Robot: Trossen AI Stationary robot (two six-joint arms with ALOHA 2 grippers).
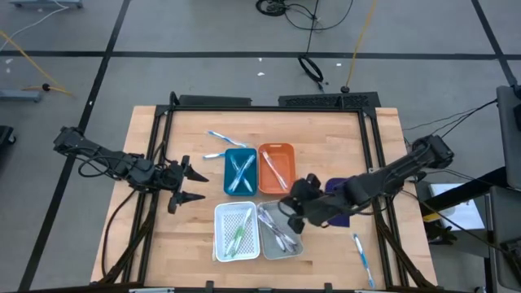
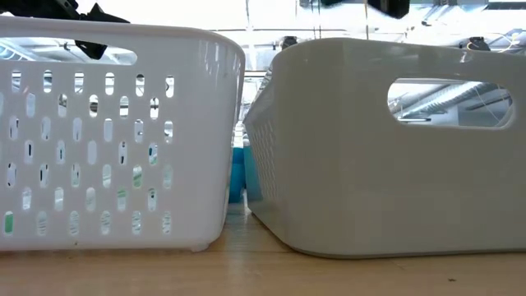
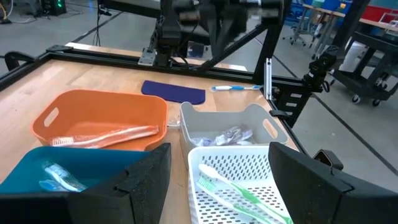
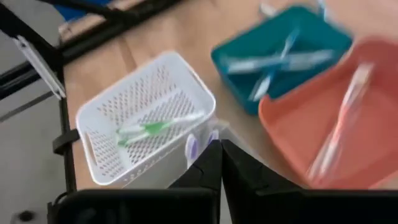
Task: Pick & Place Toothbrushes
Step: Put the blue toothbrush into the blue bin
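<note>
Grey-tray toothbrushes [image 1: 278, 230] directly beneath right end effector [image 1: 291, 208]

Two light blue toothbrushes [image 1: 238, 172] lie crossed in the teal tray, beyond the right gripper [image 1: 288, 205] on its left-arm side. An orange-handled toothbrush [image 1: 274, 169] lies lengthwise in the orange tray, just beyond that claw. Green-and-white toothbrushes [image 1: 238, 233] rest slanted in the perforated white tray, beside the claw toward the left arm. Grey toothbrushes [image 1: 277, 232] lie bundled in the grey tray right under and before the claw. Two blue-and-white toothbrushes [image 1: 220, 140] lie loose on the table past the teal tray. Another blue toothbrush [image 1: 361, 251] lies alone behind the claw, near the table's front corner.
</note>
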